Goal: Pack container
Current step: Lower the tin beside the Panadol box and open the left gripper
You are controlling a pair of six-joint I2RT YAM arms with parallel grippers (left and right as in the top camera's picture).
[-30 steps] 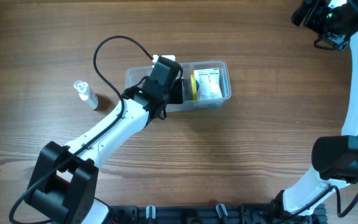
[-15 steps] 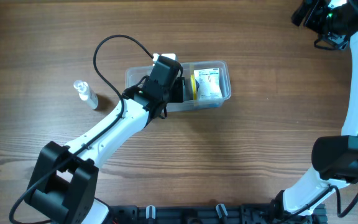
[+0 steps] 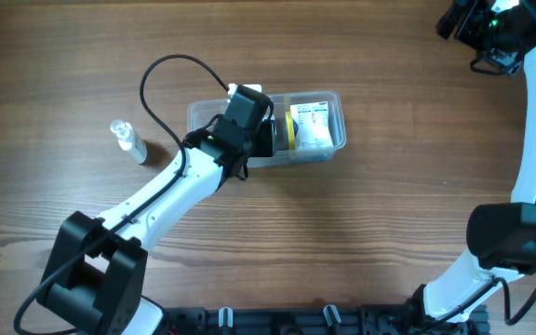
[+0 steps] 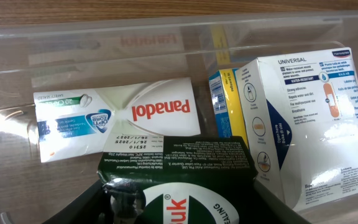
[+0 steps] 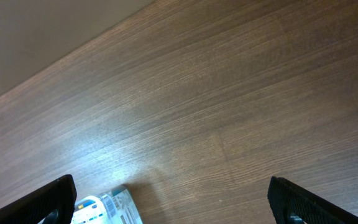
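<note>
Soft, even overhead light leaves faint shadows on the table, a pale sheen lies on its wood in the right wrist view, the container wall shows weak reflections, and the nearest green box blurs slightly.

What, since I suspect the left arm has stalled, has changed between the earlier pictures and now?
Nothing visibly changed. The left gripper stays in the container, shut on the dark green box; the right gripper stays open, away over the table; the small bottle has not moved.
</note>
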